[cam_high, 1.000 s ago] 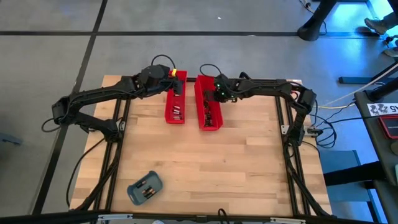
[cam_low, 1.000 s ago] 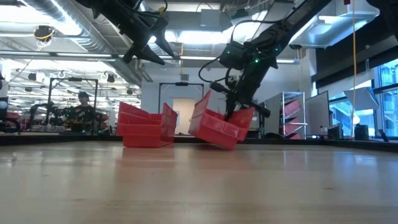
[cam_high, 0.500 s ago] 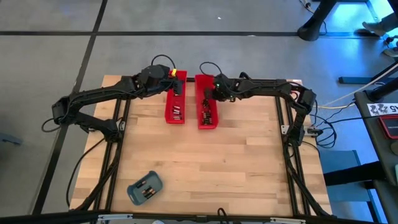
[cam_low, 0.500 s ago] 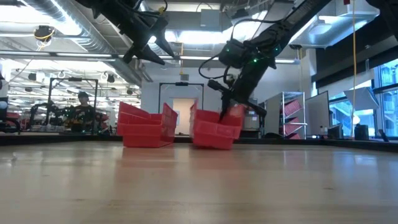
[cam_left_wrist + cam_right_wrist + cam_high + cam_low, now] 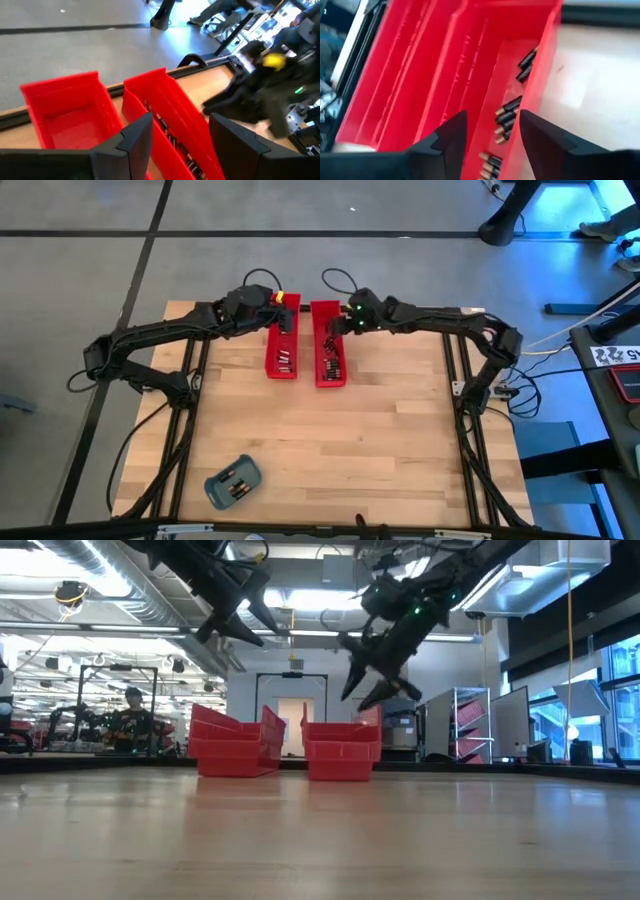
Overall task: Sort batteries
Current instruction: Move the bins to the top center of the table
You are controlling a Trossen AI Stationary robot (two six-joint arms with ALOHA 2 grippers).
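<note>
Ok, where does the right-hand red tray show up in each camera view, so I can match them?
High view: right red tray, just right of the left red tray.
Low view: centre, flat on the table.
Left wrist view: middle, running toward the lower right.
Right wrist view: middle, running top to bottom, batteries inside.
Shared landmark: the left red tray.

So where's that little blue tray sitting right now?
In the high view, the small blue-grey tray sits near the table's front-left corner, far from both red trays at the back.
</note>
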